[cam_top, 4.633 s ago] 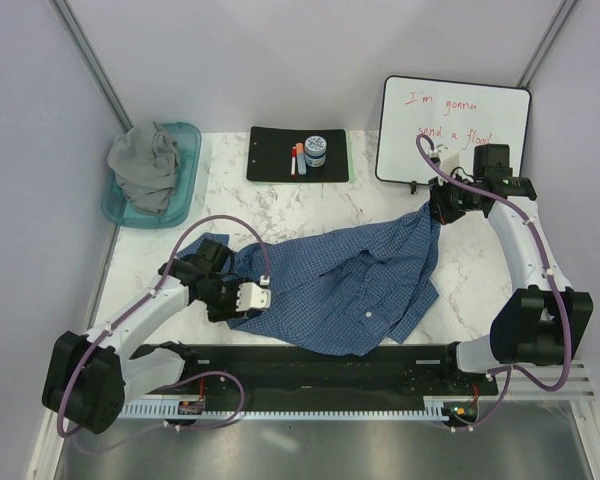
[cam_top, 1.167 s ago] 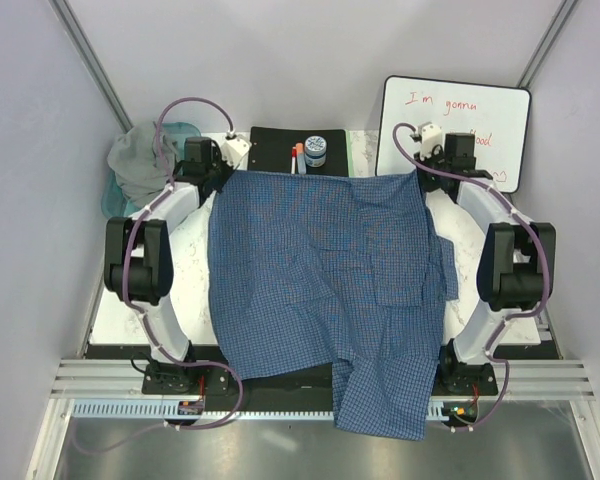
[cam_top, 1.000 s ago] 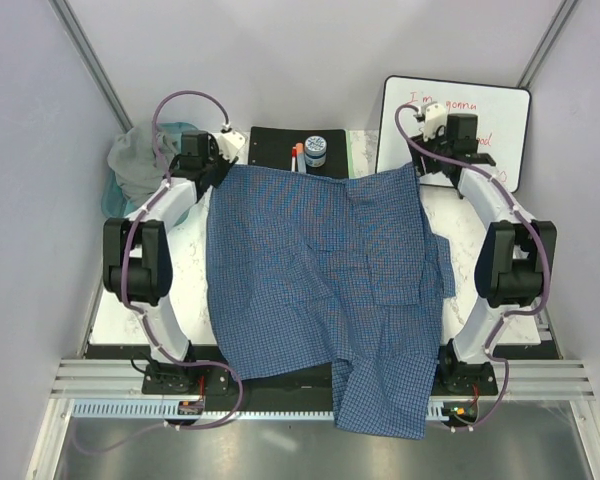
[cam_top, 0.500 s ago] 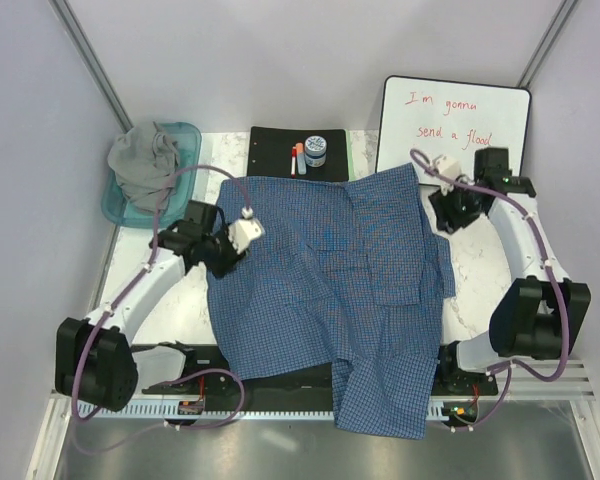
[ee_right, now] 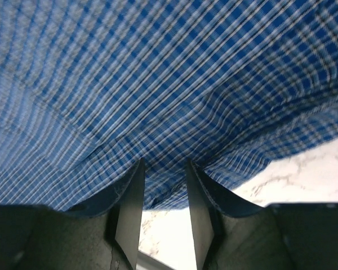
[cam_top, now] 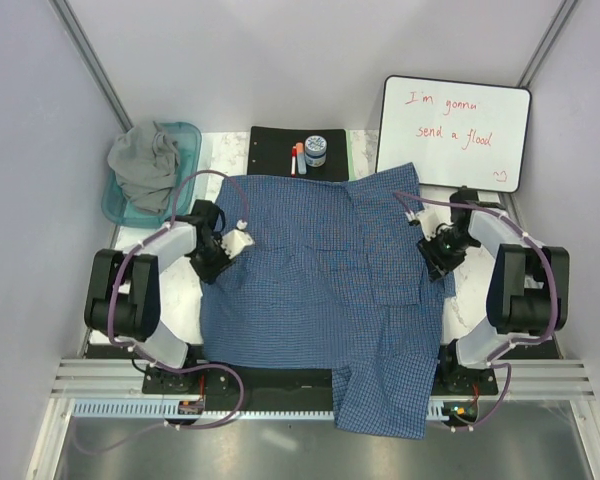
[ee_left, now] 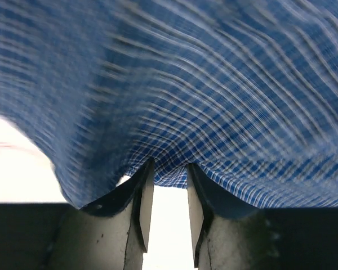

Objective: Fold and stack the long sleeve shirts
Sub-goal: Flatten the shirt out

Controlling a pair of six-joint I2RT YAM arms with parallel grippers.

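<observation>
Spreading the checked shirt (cam_top: 320, 280) flat across the bench's middle, hem hanging over the near edge, the left gripper (cam_top: 227, 248) and right gripper (cam_top: 432, 243) each sit part open at a side edge, seemingly readying a fold; the grey shirt (cam_top: 145, 165) waits in the tub (cam_top: 185, 195) at the far-left corner.

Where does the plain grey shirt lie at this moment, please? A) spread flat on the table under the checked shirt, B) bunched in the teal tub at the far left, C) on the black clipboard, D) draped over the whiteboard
B: the grey shirt sits crumpled in the teal tub at the table's far left corner.
</observation>
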